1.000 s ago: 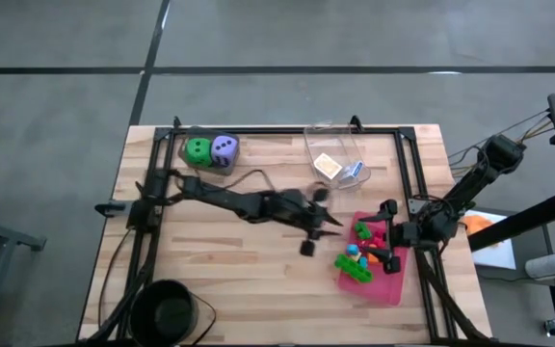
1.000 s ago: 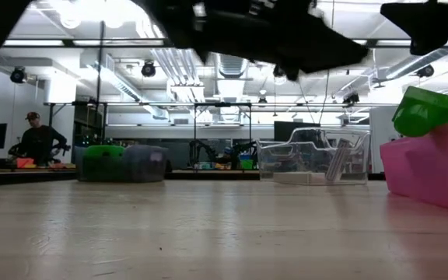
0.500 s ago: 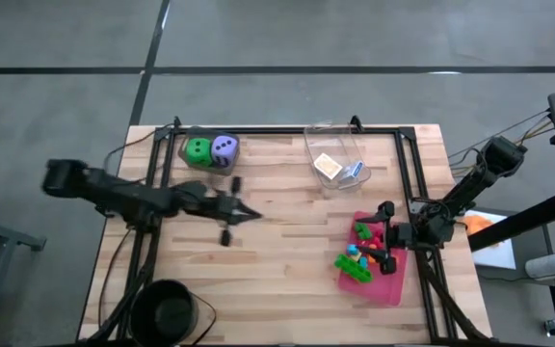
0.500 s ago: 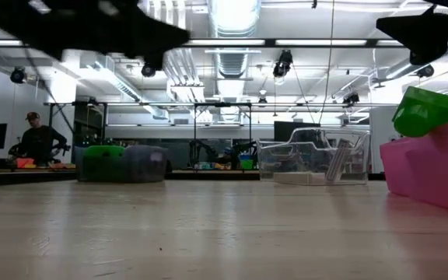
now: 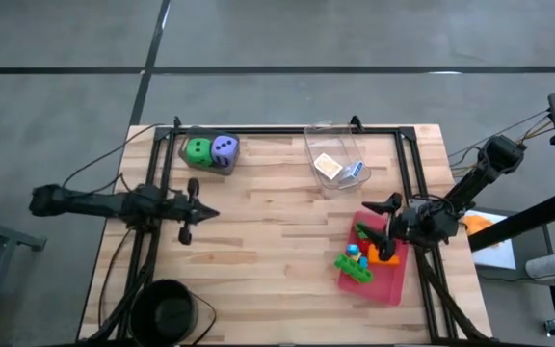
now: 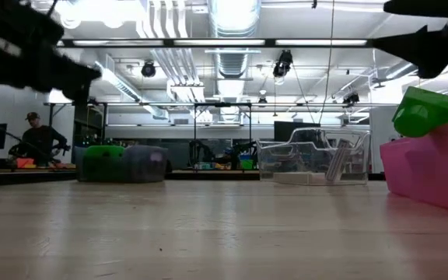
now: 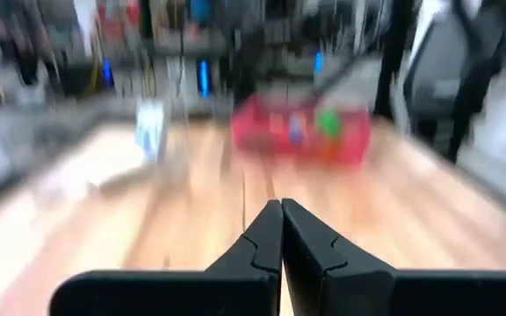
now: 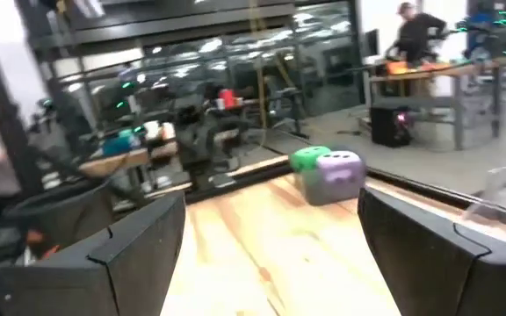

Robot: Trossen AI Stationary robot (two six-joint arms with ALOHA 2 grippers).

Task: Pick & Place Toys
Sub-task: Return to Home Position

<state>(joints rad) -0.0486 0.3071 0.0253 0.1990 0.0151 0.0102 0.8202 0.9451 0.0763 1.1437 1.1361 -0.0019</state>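
Note:
My left gripper (image 5: 210, 214) is shut and empty above the table's left part; its closed fingertips show in the left wrist view (image 7: 281, 211). My right gripper (image 5: 379, 229) is open and empty over the pink tray (image 5: 389, 289), its fingers wide apart in the right wrist view (image 8: 271, 215). Green (image 5: 355, 267), orange, red, blue and yellow bricks lie in the pink tray. The green die (image 5: 198, 150) and the purple die (image 5: 224, 147) sit side by side at the far left. The orange-white packet (image 5: 329, 166) and the blue-white packet (image 5: 357, 171) lie in the clear box (image 5: 318, 140).
A black round pot (image 5: 167, 310) sits at the near left corner. A dark frame (image 5: 277, 131) runs along the table's far, left and right sides. A person (image 6: 39, 141) is at a bench in the room far behind. The bare wood (image 5: 277, 241) lies between the arms.
My left gripper has drawn back fast from the table's middle, beside the pink tray, toward the table's left edge, closing empty on the way. The toys have kept their places.

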